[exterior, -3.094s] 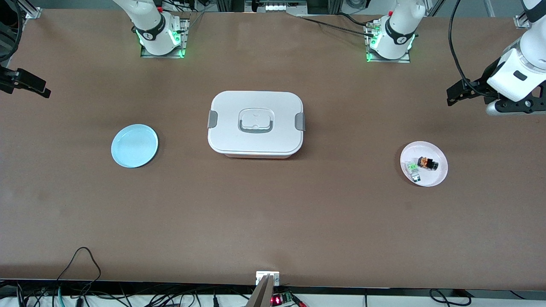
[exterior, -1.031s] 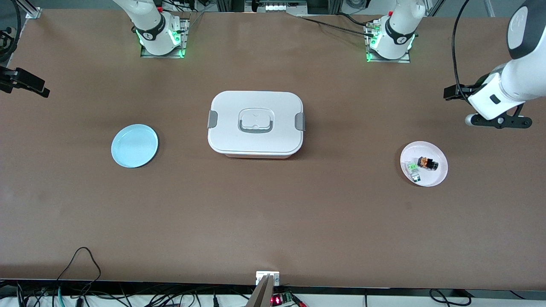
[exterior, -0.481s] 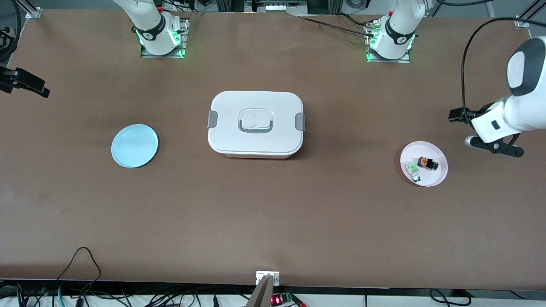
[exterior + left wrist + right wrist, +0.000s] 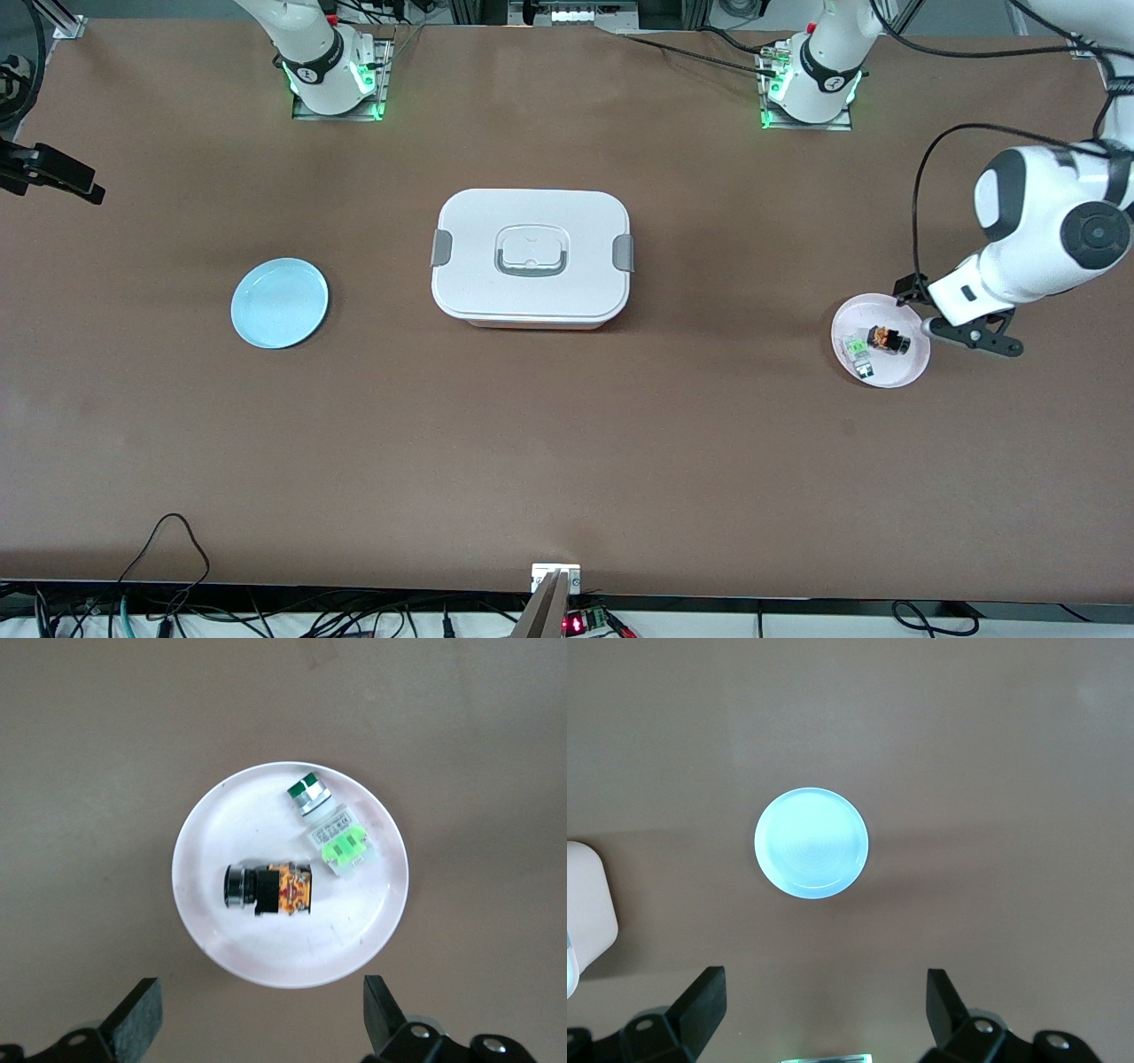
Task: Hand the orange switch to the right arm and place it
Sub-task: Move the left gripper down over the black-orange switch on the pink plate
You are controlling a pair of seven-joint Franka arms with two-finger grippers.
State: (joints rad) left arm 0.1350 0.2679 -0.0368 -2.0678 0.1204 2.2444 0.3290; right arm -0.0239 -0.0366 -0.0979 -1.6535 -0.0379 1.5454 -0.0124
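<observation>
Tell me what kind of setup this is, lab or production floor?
Most likely a robotics lab bench: two arm bases bolted to a brown table, loose cabling along its edge, and staged props such as a white lidded box and small plates.

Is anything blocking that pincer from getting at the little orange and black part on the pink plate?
Nothing visible does. The left pincer hangs open above the pink plate, and the orange switch lies uncovered, apart from the clear-and-green part beside it.
</observation>
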